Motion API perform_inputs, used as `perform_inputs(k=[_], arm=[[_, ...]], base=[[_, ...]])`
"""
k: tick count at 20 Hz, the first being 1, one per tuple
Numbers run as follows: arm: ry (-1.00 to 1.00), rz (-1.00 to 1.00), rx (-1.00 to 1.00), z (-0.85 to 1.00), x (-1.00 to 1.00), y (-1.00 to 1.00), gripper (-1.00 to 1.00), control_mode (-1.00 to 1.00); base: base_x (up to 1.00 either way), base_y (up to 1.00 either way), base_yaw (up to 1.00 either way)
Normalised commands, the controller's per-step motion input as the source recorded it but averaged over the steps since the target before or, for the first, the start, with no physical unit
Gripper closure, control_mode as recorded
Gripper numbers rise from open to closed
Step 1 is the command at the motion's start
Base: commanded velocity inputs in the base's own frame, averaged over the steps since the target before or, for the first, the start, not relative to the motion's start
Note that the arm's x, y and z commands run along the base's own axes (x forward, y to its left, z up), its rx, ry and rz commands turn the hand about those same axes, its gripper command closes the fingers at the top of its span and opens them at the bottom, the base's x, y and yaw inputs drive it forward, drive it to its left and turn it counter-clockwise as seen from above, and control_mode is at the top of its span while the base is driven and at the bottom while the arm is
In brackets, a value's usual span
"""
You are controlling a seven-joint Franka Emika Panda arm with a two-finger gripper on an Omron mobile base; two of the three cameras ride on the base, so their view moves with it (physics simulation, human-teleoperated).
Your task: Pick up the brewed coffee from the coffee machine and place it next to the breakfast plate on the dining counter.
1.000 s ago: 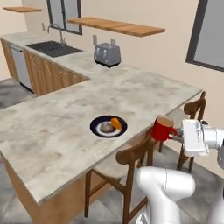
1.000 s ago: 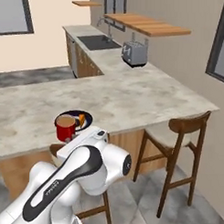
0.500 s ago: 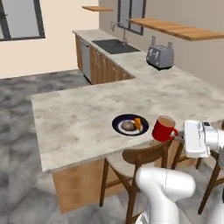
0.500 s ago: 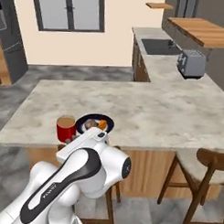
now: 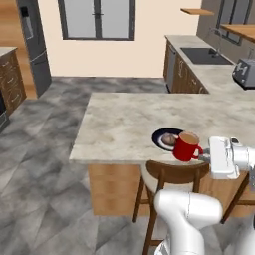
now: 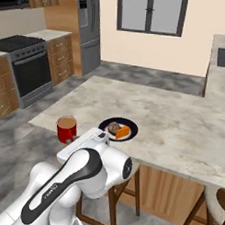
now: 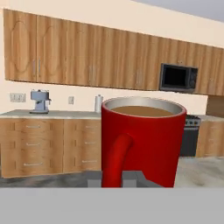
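Both base views have swung round with the base since half a second ago: the toaster (image 5: 245, 72) and sink (image 5: 204, 55) now sit far to the right, while a fridge (image 5: 32, 46) and window (image 5: 97, 19) have come into sight beyond the dining counter (image 5: 119, 129). Relative to the arm, the red mug of coffee (image 5: 186, 146) has kept its place.

From the base the white arm folds in a low elbow, its forearm reaching level toward the dining counter's near edge, hand held horizontal. The gripper (image 5: 202, 152) is clamped on the mug's side handle, jaws closed around it. The mug stays upright, brown liquid near the rim (image 7: 142, 111).

The mug hangs in the air short of the dining counter's near edge, not yet beside the breakfast plate (image 6: 118, 129). A wooden chair (image 5: 172, 177) stands just below that edge. In the hand view, the coffee machine (image 7: 40, 101) stands on a far cabinet counter, well apart from the mug.
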Motion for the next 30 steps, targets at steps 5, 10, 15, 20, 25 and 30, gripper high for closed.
perform_inputs(k=[5,10,15,20,25,30], arm=[[0.0,0.0,0.0,0.0,0.0,0.0,1.0,1.0],[0.12,0.14,0.0,0.0,0.48,-0.21,1.0,-1.0],[0.15,0.0,-0.06,0.25,0.29,-0.17,1.0,-1.0],[0.03,-0.01,-0.08,0.42,0.01,-0.44,1.0,-1.0],[0.0,-0.11,-0.1,0.05,0.01,-0.85,1.0,-1.0],[-0.02,-0.23,-0.02,-0.13,0.14,-0.97,1.0,-1.0]], base=[[0.58,-0.53,0.65],[0.14,-0.06,0.1],[0.0,0.0,0.0],[0.0,0.0,0.0],[0.0,0.0,0.0],[0.0,0.0,0.0]])
